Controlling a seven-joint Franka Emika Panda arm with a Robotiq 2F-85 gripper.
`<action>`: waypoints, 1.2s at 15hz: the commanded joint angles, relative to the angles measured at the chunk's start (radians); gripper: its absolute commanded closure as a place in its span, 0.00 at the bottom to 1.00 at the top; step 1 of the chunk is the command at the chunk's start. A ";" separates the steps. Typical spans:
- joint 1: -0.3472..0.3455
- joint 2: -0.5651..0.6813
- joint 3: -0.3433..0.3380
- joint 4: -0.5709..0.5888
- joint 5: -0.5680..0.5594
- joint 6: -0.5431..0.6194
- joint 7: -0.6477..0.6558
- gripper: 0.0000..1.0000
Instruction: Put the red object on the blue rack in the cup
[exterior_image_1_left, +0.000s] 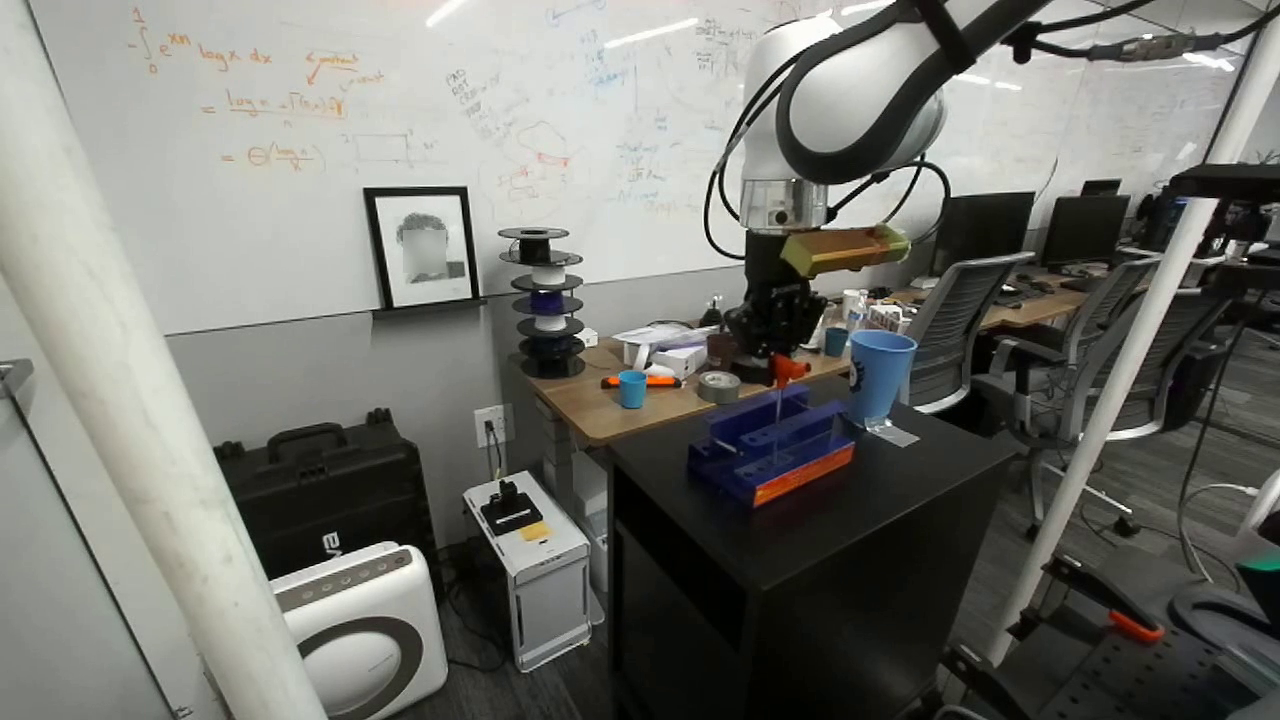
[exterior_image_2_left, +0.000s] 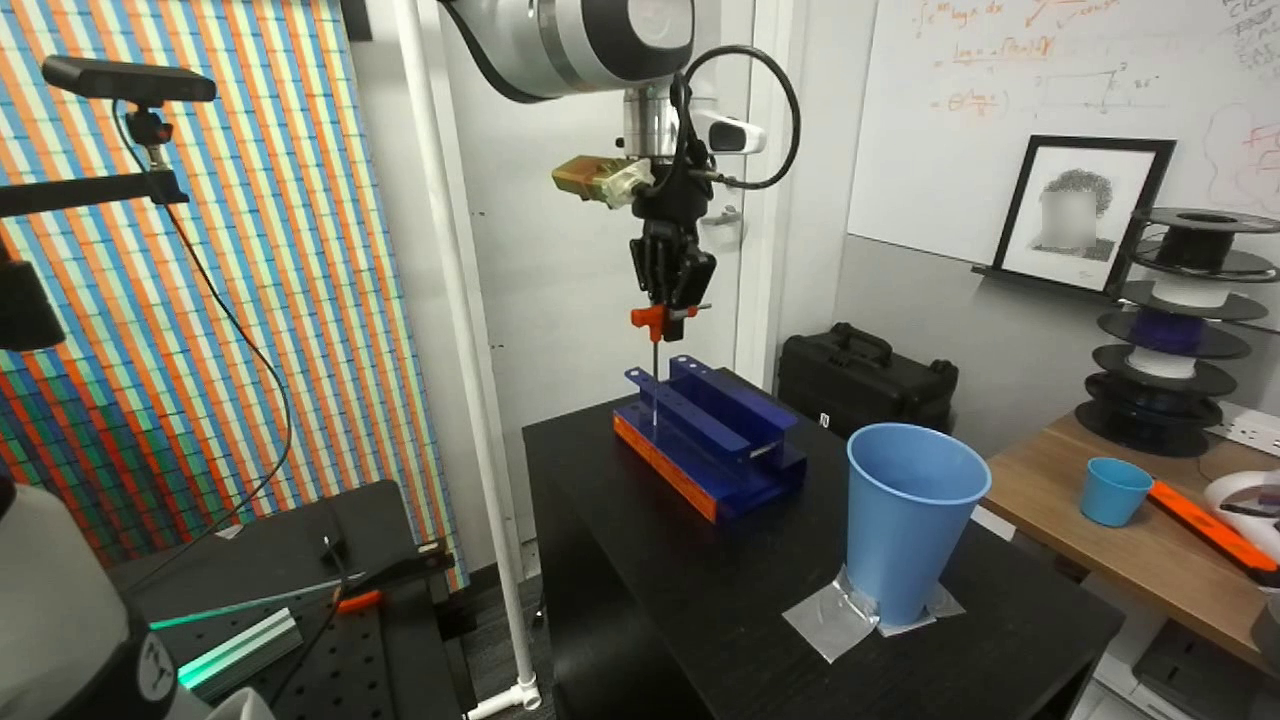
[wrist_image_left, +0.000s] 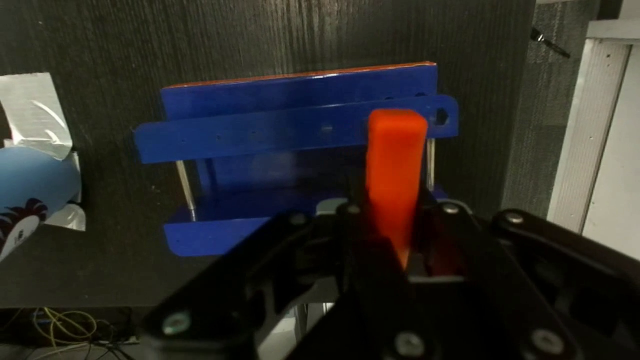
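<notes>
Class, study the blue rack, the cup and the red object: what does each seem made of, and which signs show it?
Blue rack: glossy, probably plastic, perhaps painted metal; smooth faces with pale reflections.
Cup: satin, likely plastic; smooth wall, soft shading.
Red object: likely plastic, fairly matt, evenly coloured; its thin shaft looks metallic, being silvery-grey.

Right of centre in the wrist view the red object (wrist_image_left: 396, 170) is bright orange-red against the black gripper (wrist_image_left: 392, 220), dotted with silvery screw heads (wrist_image_left: 409, 344). The blue rack (exterior_image_2_left: 712, 425) is deep blue – in an exterior view an orange strip (exterior_image_2_left: 662, 465) lines its left edge. Right of the frame's middle there, the cup (exterior_image_2_left: 905, 530) is pale blue above silver-grey tape (exterior_image_2_left: 832, 615) – and, lower left in the wrist view, bears a maroon-and-white design (wrist_image_left: 22, 220). The tabletop (wrist_image_left: 280, 30) is black, finely grained. Upper left in an exterior view, a panel (exterior_image_2_left: 270, 250) carries orange, pale green, cream and light-blue vertical stripes.
</notes>
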 joint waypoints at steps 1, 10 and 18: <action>0.013 -0.044 -0.022 0.002 0.007 -0.032 -0.026 0.90; 0.018 -0.154 -0.014 0.008 0.017 -0.100 -0.052 0.90; 0.016 -0.221 -0.024 0.003 0.053 -0.162 -0.093 0.90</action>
